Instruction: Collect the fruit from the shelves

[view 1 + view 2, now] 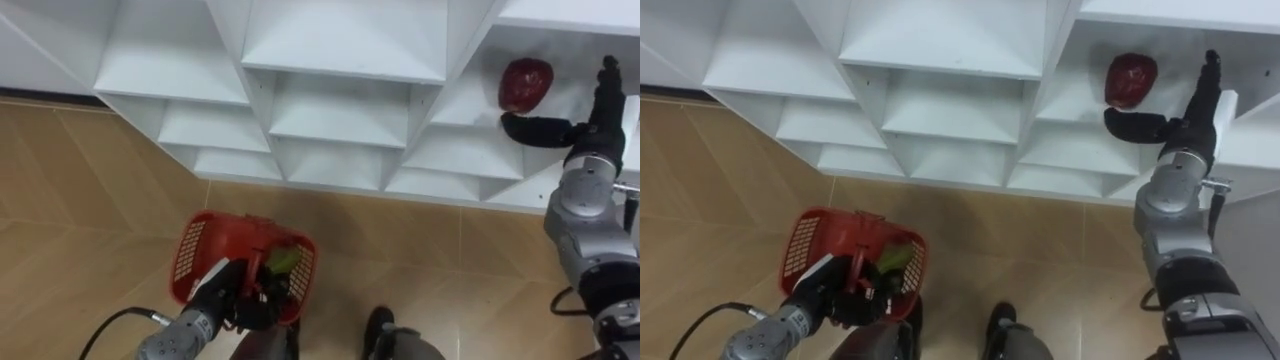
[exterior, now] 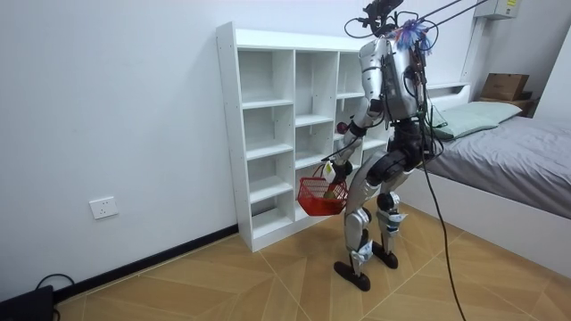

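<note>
Wood-pattern floor (image 1: pixel 90 190) runs up to a white closet (image 1: pixel 340 110) of open compartments, and the robot stands upright directly in front of it.

1. Red fruit (image 1: pixel 525 84): lies on a shelf in a compartment of the column at the robot's right. It is rounded, slightly taller than wide in the eye view. Which way its stem end points cannot be told.
2. Right hand (image 1: pixel 588 130): reaches into that compartment with its fingers apart. The thumb extends sideways just below the fruit and the other fingers stand straight beside it. Contact cannot be confirmed.
3. Left hand (image 1: pixel 250 300): low at the robot's left side, fingers curled round the handle of a red basket (image 1: pixel 195 250).
4. Green fruit (image 1: pixel 283 260): lies inside the basket against its far wall.

The room view adds a white wall (image 2: pixel 134 107) behind the closet and a bed (image 2: pixel 517 152) on the room view's right. The eye views alone show the finger positions and the basket's contents.
</note>
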Robot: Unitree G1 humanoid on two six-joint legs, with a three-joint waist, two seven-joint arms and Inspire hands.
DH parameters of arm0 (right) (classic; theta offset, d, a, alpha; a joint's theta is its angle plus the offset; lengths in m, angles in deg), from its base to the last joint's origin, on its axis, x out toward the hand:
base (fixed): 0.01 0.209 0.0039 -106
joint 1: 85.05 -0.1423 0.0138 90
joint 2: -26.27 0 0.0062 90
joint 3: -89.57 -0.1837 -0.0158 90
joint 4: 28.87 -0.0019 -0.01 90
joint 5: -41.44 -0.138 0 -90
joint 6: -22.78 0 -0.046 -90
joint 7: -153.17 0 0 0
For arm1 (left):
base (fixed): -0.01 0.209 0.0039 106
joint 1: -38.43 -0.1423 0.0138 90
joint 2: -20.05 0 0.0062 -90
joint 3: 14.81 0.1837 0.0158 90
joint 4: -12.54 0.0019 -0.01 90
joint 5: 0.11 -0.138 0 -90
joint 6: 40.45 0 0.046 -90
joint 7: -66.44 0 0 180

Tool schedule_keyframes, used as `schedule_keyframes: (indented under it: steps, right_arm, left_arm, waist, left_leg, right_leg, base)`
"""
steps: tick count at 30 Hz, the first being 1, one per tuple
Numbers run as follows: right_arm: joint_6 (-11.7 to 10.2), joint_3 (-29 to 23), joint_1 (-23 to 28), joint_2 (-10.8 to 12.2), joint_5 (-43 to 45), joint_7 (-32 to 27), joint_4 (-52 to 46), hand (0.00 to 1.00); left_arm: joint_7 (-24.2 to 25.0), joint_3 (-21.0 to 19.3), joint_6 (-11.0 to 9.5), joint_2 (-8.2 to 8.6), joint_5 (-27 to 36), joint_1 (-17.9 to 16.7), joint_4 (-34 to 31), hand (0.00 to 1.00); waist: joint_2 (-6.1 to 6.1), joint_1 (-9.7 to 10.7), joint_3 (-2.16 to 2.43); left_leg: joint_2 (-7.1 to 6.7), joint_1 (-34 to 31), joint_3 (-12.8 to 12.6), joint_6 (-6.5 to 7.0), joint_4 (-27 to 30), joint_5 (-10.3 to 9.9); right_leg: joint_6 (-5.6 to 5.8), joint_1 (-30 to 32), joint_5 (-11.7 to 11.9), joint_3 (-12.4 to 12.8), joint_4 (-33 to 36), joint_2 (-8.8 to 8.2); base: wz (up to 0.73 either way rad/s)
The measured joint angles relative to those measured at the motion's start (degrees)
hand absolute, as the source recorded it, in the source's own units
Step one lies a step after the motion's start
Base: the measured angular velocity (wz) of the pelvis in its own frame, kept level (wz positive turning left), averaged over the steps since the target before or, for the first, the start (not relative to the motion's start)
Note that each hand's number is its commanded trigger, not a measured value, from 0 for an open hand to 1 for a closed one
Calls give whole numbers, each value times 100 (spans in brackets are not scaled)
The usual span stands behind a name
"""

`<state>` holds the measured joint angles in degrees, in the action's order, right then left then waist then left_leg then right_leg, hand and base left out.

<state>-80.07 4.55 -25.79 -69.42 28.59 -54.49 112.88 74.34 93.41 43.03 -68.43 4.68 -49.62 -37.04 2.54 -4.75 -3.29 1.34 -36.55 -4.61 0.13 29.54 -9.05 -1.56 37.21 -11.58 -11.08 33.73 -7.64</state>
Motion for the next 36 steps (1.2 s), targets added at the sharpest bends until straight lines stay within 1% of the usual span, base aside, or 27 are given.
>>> schedule_keyframes:
  steps: [8, 15, 20, 25, 27, 29, 32, 35, 36]
  right_arm:
    - [17, 61, -163, -5, 18, -28, -76, 0]
    - [18, 61, -281, -6, 450, -40, -155, 0]
    - [25, 61, -283, -5, 450, -40, -290, 0]
    - [41, 63, -284, -6, 491, -10, -305, 0]
    - [45, 72, -284, -5, 636, -8, -304, 0]
    - [44, 172, -286, -8, 686, -18, -289, 0]
    - [49, 466, -285, -12, 690, -25, -58, 0]
    - [159, 538, -285, -14, 690, 7, 126, 0]
    - [234, 540, -285, -26, 687, 36, 186, 0]
  left_arm:
    - [-6, -1, 27, 4, 0, 79, -77, 100]
    - [11, -1, 32, 14, -1, 89, -127, 100]
    - [13, -1, 39, 28, -1, 98, -160, 100]
    - [15, -5, 49, 26, -50, 94, -192, 100]
    - [19, -5, 89, 25, -50, 74, -276, 100]
    - [26, 2, 95, 23, -48, 80, -284, 100]
    - [30, 98, 125, 4, -49, 72, -284, 100]
    - [46, 116, 132, -13, -53, 69, -283, 100]
    - [44, 116, 140, -26, -53, 66, -283, 100]
  waist:
    - [-2, -66, 4]
    - [4, -85, 9]
    - [13, -98, 18]
    - [23, -183, 24]
    - [23, -208, 24]
    - [32, -219, 30]
    - [43, -229, 25]
    - [83, -234, 11]
    - [105, -232, 11]
  left_leg:
    - [2, 16, 4, -1, 11, 2]
    - [6, 14, 4, 0, 33, 3]
    - [6, 16, 5, 3, 32, 6]
    - [8, 22, 3, 4, 5, 9]
    - [8, 26, 0, 6, 5, 12]
    - [6, 38, -2, 6, -3, 16]
    - [3, 111, -1, 5, -22, 16]
    - [-2, 108, 0, 4, -66, 19]
    - [-5, 106, 2, 7, -85, 32]
  right_leg:
    - [-1, -19, 1, -2, 19, 3]
    - [-2, -20, 1, -3, 36, 2]
    - [-4, -33, 4, -9, 28, 4]
    - [-5, -36, 7, -3, 14, 10]
    - [-5, -35, 7, -1, 13, 9]
    - [-5, -41, 7, -3, 10, 7]
    - [-5, -107, 6, -9, -8, 7]
    - [-4, -101, 5, -23, -7, -5]
    - [-4, -100, 5, -29, -16, -10]
  base:
    - [0]
    - [0]
    - [0]
    - [0]
    - [0]
    - [0]
    - [0]
    - [0]
    - [0]
